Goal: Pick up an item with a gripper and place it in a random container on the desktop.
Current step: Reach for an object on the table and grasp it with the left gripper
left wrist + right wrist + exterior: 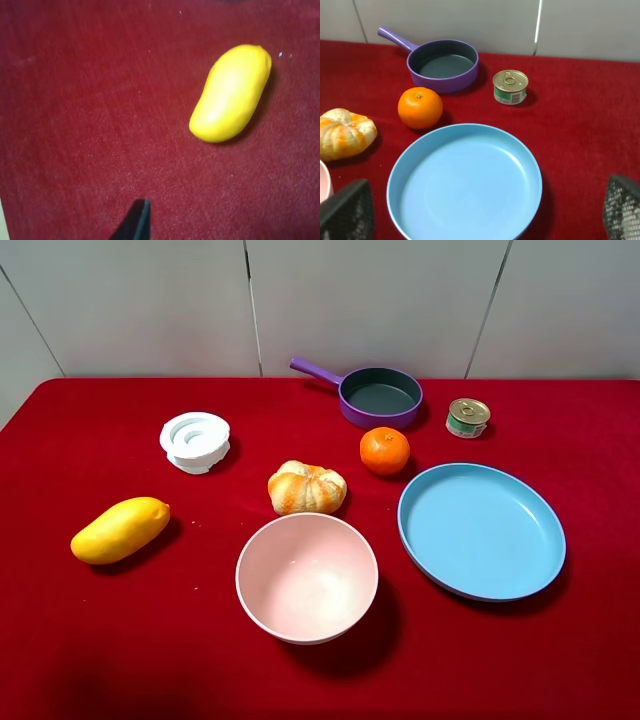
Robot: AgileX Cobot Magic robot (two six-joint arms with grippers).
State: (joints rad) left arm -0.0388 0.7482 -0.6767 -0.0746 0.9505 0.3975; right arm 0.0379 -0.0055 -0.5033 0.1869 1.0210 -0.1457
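The yellow mango (120, 530) lies on the red cloth desktop (90, 640) at the left. It also shows in the left wrist view (231, 93). Only one black fingertip (138, 222) of my left gripper shows there, apart from the mango and holding nothing. The light-blue plate (481, 530) lies empty at the right. In the right wrist view my right gripper (485, 202) is open and empty, its fingers spread on either side of the near part of the plate (470, 185). Neither arm shows in the exterior view.
A pink bowl (307, 577) stands at front centre. A bread roll (306, 488) and a tangerine (385, 451) lie behind it. A purple pan (378, 396), a small tin can (467, 417) and a white round object (195, 441) are further back.
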